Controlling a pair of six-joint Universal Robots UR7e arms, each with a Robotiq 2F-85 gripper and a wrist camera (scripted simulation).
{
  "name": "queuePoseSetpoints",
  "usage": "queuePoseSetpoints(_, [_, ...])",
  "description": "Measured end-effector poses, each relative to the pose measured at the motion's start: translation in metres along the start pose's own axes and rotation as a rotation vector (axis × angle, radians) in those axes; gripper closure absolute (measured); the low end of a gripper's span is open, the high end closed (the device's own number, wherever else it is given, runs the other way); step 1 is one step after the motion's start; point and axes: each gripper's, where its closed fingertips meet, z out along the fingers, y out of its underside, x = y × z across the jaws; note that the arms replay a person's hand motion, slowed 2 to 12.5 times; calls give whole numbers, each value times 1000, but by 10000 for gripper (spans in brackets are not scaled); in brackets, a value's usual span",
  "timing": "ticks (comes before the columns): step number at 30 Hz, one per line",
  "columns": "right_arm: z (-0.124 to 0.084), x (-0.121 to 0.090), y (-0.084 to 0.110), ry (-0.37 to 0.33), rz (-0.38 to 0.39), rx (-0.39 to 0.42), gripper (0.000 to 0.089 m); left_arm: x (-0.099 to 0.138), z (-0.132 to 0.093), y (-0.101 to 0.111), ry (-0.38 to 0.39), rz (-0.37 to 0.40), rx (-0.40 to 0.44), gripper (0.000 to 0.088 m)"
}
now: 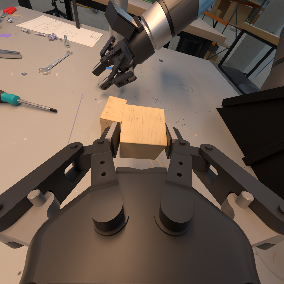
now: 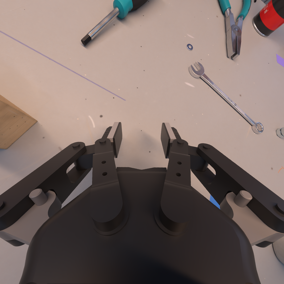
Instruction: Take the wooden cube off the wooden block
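Observation:
My left gripper [image 1: 142,135] is shut on the wooden cube [image 1: 142,127], with a pad on each side face. The cube's near side shows, with bare table below it, so it hangs above the table. The wooden block [image 1: 113,111] stands on the table just behind and left of the cube, which hides part of it; I cannot tell if they touch. My right gripper [image 2: 141,138] is open and empty over bare table. It also shows in the left wrist view [image 1: 103,76], hovering beyond the block. The block's corner [image 2: 12,123] shows at the left edge of the right wrist view.
A teal-handled screwdriver [image 1: 30,104], a wrench [image 1: 55,63], bolts and a paper drawing [image 1: 61,29] lie far left. A black box [image 1: 253,130] stands at the right. The right wrist view shows the screwdriver [image 2: 107,20], pliers [image 2: 233,30], wrench [image 2: 225,98] and a red-black can [image 2: 270,18].

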Motion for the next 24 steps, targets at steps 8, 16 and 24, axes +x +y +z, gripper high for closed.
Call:
queuePoseSetpoints(8, [-6, 0, -1, 4, -29, 5, 392, -1, 0, 1, 0, -5, 1, 392])
queuePoseSetpoints(16, [-12, 1, -1, 23, -102, 6, 383, -2, 0, 1, 0, -8, 1, 392])
queuePoseSetpoints(24, [-17, 4, 0, 71, -214, -8, 409, -3, -1, 1, -7, -1, 0, 392])
